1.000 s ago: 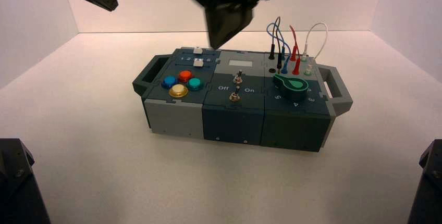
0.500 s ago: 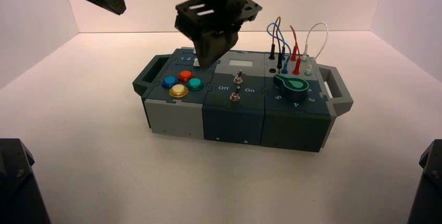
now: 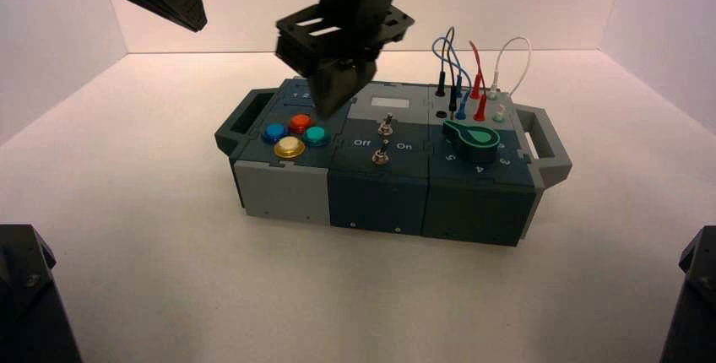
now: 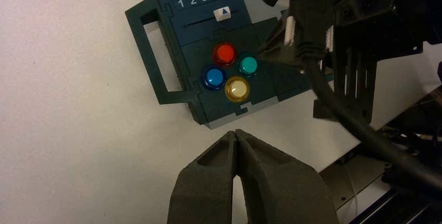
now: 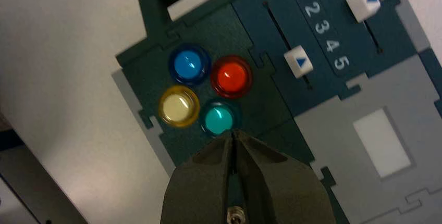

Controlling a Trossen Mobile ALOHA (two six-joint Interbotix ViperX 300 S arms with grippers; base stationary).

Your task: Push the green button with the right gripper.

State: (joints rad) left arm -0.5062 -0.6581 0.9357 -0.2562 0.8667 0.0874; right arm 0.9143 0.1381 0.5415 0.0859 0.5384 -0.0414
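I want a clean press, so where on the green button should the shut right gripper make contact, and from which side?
Land on the dome's crown of the green button, coming straight down: it faces up, close to red and yellow neighbours. The right gripper is beside it.

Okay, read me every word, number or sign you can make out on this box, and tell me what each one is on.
"1 2 3 4 5": white digits on the number strip between the two sliders.
A blue triangle: on each white slider cap.
"Off" and "On": either side of the toggle switch on the middle panel.
Digits around the dark green knob: only partly visible, not reliably readable.
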